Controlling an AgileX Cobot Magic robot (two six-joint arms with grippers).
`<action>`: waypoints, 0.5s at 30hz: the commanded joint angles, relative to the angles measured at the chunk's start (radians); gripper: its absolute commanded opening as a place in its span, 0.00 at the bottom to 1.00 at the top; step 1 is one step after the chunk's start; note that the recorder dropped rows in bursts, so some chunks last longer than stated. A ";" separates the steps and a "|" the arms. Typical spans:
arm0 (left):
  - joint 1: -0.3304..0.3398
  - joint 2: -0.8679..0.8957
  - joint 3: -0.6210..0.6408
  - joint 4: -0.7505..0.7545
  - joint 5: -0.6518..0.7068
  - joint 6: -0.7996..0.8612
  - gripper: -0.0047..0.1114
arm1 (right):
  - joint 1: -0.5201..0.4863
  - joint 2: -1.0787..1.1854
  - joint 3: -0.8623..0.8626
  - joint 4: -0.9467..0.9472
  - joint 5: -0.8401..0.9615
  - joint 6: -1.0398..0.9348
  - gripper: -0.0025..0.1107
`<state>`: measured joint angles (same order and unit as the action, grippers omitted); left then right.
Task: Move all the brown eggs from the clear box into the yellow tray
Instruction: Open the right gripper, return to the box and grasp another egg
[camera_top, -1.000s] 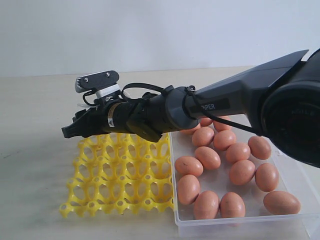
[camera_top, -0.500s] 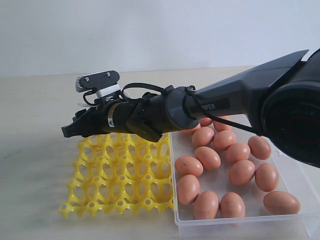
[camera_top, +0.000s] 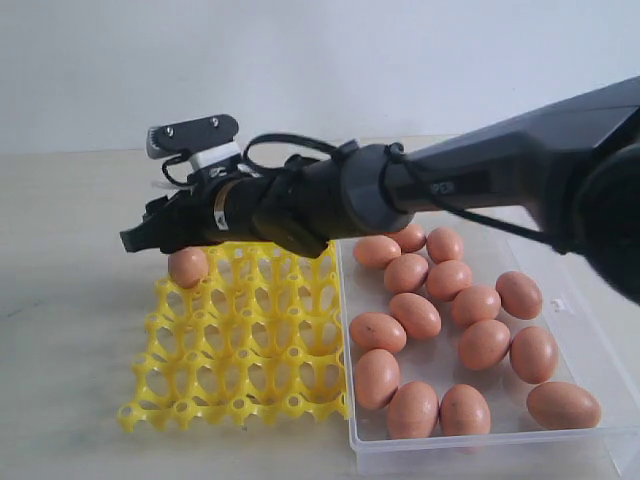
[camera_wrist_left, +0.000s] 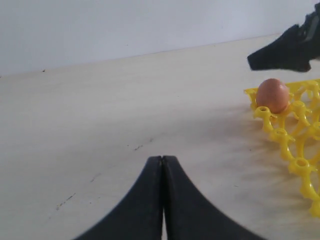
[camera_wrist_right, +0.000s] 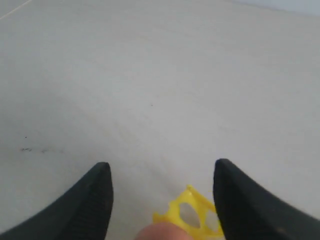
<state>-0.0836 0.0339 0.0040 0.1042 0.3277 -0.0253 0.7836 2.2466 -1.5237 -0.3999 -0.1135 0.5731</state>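
The black right gripper (camera_top: 135, 241) (camera_wrist_right: 160, 200) has two tapered, matte fingers (camera_wrist_right: 92, 205) standing wide apart w/ nothing clamped btw them. Directly under its tips, one smooth orange-brown oval egg (camera_top: 188, 267) sits blunt end up in a corner cup of the bright yellow square plastic egg tray (camera_top: 250, 345). The ext. view shows a slim gap btw tips and shell. The tray is a glossy open lattice of round cups w/ short hollow pegs at the crossings. In the R wrist view only the egg's rounded top (camera_wrist_right: 161, 233) shows low btw the fingers, w/ a tray corner (camera_wrist_right: 192, 212) beside it.

Back along the arm from the gripper, under the forearm and just beside the tray's edge, lies the shallow rectangular transparent plastic box (camera_top: 500, 448). It has thin low walls. Inside are 15 more brown eggs (camera_top: 414, 315), same smooth matte shell, lying on their sides in a loose cluster, several touching.

The left gripper (camera_wrist_left: 162, 167) has curved black fingers pressed together along a straight seam, gripping nothing. It sits well above the pale matte tabletop (camera_wrist_left: 100, 125), which is faintly speckled. Ahead of it and well apart are the egg (camera_wrist_left: 272, 95) and the tray's pegged rim (camera_wrist_left: 300, 150), w/ the right gripper's tips (camera_wrist_left: 257, 60) just above the egg.
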 joint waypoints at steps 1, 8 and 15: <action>-0.007 0.002 -0.004 -0.007 -0.012 -0.004 0.04 | -0.006 -0.183 0.006 -0.082 0.254 -0.023 0.17; -0.007 0.002 -0.004 -0.007 -0.012 -0.004 0.04 | -0.102 -0.511 0.188 0.029 0.804 -0.227 0.02; -0.007 0.002 -0.004 -0.007 -0.012 -0.004 0.04 | -0.301 -0.517 0.272 0.219 0.886 -0.248 0.20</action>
<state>-0.0836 0.0339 0.0040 0.1042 0.3277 -0.0253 0.5531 1.7064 -1.2689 -0.2684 0.7576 0.3460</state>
